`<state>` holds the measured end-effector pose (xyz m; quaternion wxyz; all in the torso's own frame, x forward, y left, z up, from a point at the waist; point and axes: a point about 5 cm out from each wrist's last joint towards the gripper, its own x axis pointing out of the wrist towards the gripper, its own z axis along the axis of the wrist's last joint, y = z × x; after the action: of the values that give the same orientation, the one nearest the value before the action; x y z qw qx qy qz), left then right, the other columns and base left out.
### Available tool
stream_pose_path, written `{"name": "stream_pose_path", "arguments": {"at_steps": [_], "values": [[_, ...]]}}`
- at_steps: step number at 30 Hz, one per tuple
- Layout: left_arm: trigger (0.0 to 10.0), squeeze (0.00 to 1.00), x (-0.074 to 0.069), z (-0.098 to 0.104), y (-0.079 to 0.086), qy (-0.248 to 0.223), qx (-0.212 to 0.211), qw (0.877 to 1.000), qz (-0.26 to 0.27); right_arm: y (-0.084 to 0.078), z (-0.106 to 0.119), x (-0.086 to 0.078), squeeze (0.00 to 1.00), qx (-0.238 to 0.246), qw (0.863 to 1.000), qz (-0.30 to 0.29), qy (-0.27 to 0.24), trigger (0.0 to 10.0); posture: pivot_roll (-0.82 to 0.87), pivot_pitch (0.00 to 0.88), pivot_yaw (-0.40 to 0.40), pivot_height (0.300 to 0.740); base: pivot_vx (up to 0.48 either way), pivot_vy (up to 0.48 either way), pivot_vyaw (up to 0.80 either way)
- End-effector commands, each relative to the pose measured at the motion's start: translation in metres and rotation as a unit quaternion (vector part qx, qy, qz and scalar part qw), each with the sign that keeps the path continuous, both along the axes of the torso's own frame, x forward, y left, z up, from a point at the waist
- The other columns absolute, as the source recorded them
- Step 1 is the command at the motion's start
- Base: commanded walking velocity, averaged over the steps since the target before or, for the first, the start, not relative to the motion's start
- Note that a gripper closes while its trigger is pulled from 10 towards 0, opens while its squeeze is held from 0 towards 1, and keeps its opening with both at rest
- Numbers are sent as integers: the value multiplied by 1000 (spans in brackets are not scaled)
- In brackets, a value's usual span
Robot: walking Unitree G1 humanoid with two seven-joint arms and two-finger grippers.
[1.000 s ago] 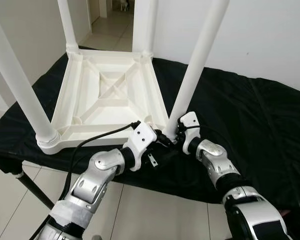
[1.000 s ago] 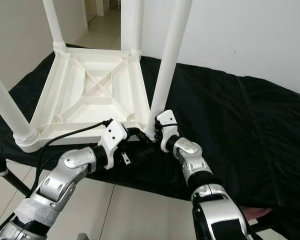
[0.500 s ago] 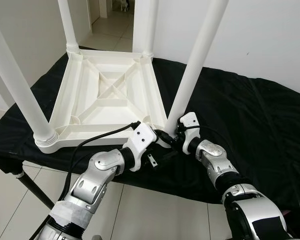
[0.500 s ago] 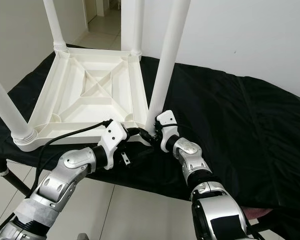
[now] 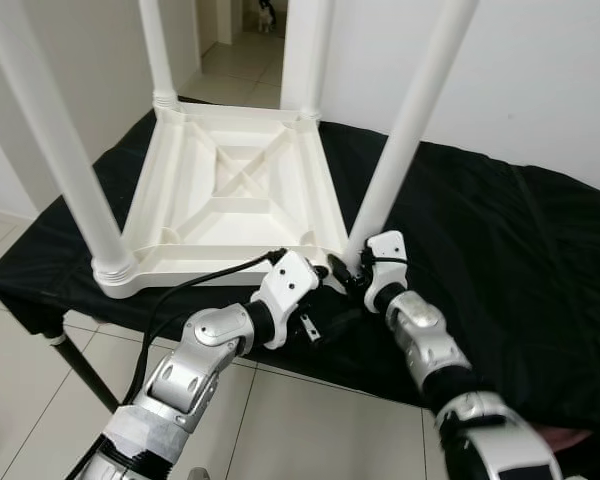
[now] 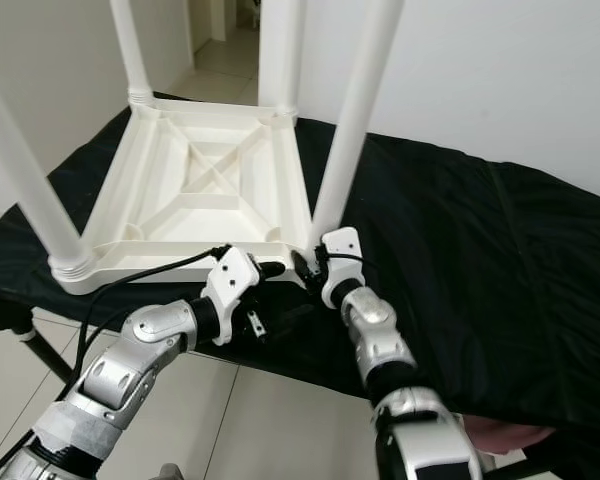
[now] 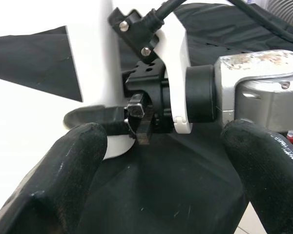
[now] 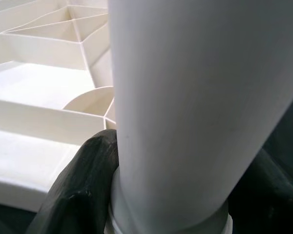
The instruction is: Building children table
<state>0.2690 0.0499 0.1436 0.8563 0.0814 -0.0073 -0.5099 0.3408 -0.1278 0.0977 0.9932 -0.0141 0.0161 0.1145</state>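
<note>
A white plastic children's table (image 5: 242, 192) lies upside down on a black cloth, with its legs standing up. My right gripper (image 5: 353, 273) is shut around the base of the near right leg (image 5: 408, 125), where that leg meets the table's corner. In the right wrist view the leg (image 8: 195, 97) sits between the black fingers (image 8: 85, 183). My left gripper (image 5: 332, 268) hovers just left of that corner, open. In the left wrist view its fingers (image 7: 63, 180) stand wide apart, with the right wrist between them.
The black cloth (image 5: 510, 250) covers a low stand whose front edge runs just under my wrists. Tiled floor (image 5: 30, 400) lies below. A black cable (image 5: 185, 288) loops from my left wrist. A white wall rises behind, with a doorway (image 5: 242, 25) just left of centre.
The camera has shifted, so the whole scene sits further right in the picture. Both grippers stay at the near right leg's base, and the grip looks the same.
</note>
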Motion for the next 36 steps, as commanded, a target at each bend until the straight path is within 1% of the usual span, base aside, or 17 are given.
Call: {"name": "stream_pose_path", "arguments": {"at_steps": [1,2,3,6,7,10,15,16,22,24,26,27,28,32,34,35,36], "values": [[10000,0,-2,2,-3,-2,-1,1000,-12,-15,-14,-8,0,-5,998,-62,31,10000,-30,0,-71,740,0,0,0],[10000,0,-2,2,-3,-2,-1,1000,-12,-15,-14,-8,0,-5,998,-62,31,10000,-30,0,-71,740,0,0,0],[10000,0,-2,2,-3,-2,-1,1000,-12,-8,-15,-13,0,-4,996,-87,29,10000,-28,0,-75,740,0,0,0],[10000,0,-3,2,-3,-3,0,1000,-13,5,-13,-21,0,34,988,-146,36,10000,-24,0,-80,740,0,0,0],[10000,0,-3,2,-3,-3,0,1000,-13,5,-13,-21,0,34,988,-146,36,10000,-24,0,-80,740,0,0,0],[10000,0,-3,1,-3,-2,1,1000,-13,22,-7,-22,0,44,993,-106,22,10000,-27,0,-79,740,0,0,0],[10000,0,-4,0,-3,-2,2,1000,-14,23,-6,-23,0,50,994,-92,16,10000,-27,0,-80,740,0,0,0],[10000,0,-4,0,-2,-1,2,1000,-14,22,-4,-25,1000,52,994,-91,13,10000,-23,0,-86,740,0,0,0],[10000,0,-4,-1,-1,-1,3,1000,-12,16,3,-28,1000,64,995,-81,-4,10000,-20,0,-90,740,0,0,0],[10000,0,-5,-1,-1,0,3,1000,-10,9,5,-30,1000,75,995,-59,-2,10000,-19,0,-90,740,0,0,0],[10000,0,-5,-1,-1,0,3,1000,-10,9,5,-30,1000,75,995,-59,-2,10000,-19,0,-90,740,0,0,0],[10000,0,-5,-1,0,0,3,1000,-10,6,7,-31,988,77,996,-38,-3,10000,-20,0,-89,740,0,0,0],[10000,0,-5,-1,0,1,3,1000,-9,3,10,-32,0,78,997,-18,-5,10000,-20,0,-89,740,0,0,0],[10000,0,-5,-2,0,1,3,1000,-9,-3,14,-33,0,62,998,17,-13,10000,-20,0,-87,740,0,0,0],[10000,0,-5,-1,0,1,3,1000,-10,-11,18,-32,0,20,997,72,-28,10000,-20,0,-87,740,0,0,0],[10000,0,-5,-1,0,1,4,1000,-10,-20,20,-27,0,-10,993,111,-29,10000,-20,0,-87,740,0,0,0],[10000,0,-5,-1,0,1,4,1000,-10,-20,20,-27,0,-10,993,111,-29,10000,-20,0,-87,740,0,0,0]]}}
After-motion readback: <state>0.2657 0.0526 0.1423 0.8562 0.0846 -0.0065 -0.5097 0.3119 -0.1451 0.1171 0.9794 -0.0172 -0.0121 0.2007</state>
